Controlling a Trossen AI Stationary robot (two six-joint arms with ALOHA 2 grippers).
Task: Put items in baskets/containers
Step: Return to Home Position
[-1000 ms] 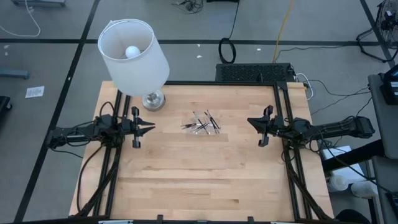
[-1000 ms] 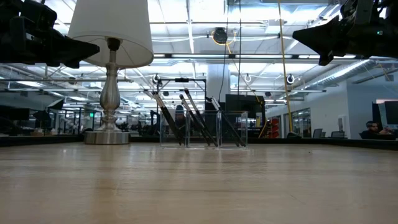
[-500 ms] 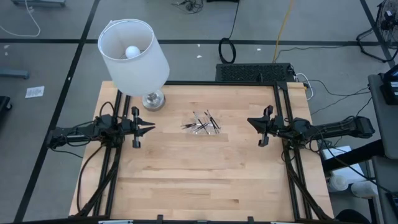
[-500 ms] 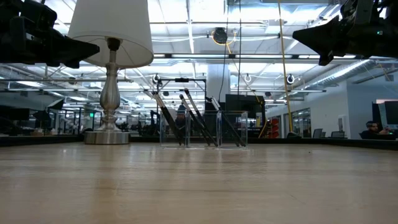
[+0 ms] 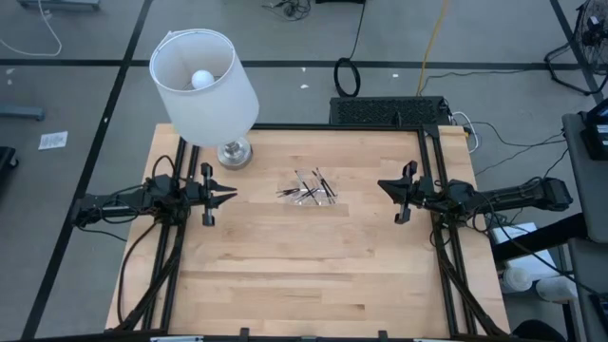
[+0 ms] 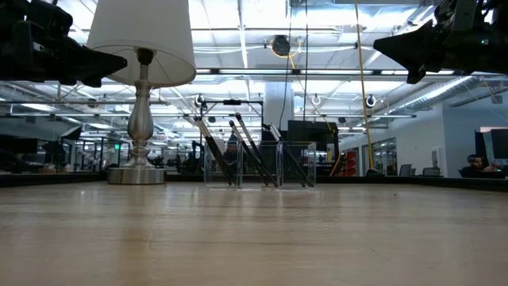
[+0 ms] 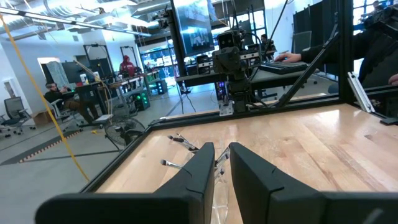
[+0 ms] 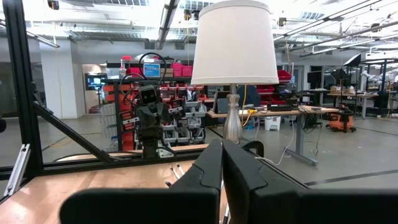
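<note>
Several thin dark sticks (image 5: 307, 188) lie in a small clear tray (image 5: 323, 201) in the middle of the table's far half. In the low view the sticks (image 6: 238, 152) lean slanting against the walls of the tray (image 6: 298, 167). My left gripper (image 5: 231, 196) hovers at the table's left edge, pointing level at the tray, its fingers (image 7: 202, 163) a narrow gap apart with nothing between them. At the right edge my right gripper (image 5: 382, 185) hovers shut, also pointing toward the tray. Both stand well above the table and far from the sticks.
A lamp with a white shade (image 5: 204, 85) stands on its metal base (image 5: 234, 153) at the far left corner, close to my left gripper. Black frame rails run along both side edges. People sit at desks in the room beyond the table (image 7: 53, 93).
</note>
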